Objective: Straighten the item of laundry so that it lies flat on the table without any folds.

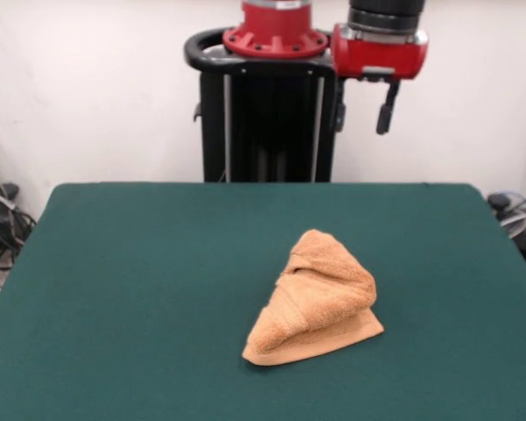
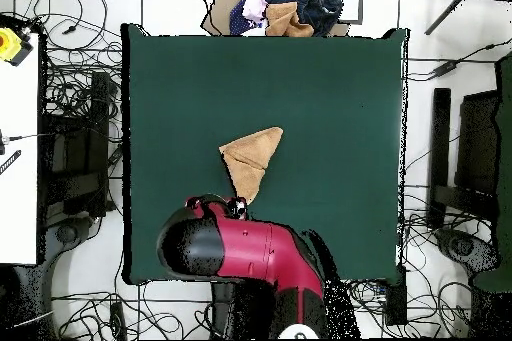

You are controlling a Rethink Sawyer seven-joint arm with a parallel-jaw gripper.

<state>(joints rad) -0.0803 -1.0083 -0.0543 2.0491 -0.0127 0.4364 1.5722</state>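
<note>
The orange-tan towel [image 1: 316,298] lies folded into a bunched, roughly triangular heap on the green table [image 1: 114,263], a little right of centre and toward the front edge in the front view. In the overhead view the towel [image 2: 252,157] is a triangle near the middle of the table [image 2: 330,107], its point toward the robot. The red and black arm [image 1: 381,44] is drawn back above the table's far side. In the overhead view the arm [image 2: 240,252] covers the table's bottom edge just below the towel's point. The gripper shows at the top of the front view.
The black pedestal [image 1: 267,123] stands behind the table's far edge. In the overhead view a pile of other clothes [image 2: 285,7] lies just beyond the table's top edge. Cables and equipment [image 2: 75,137] surround the table on the floor.
</note>
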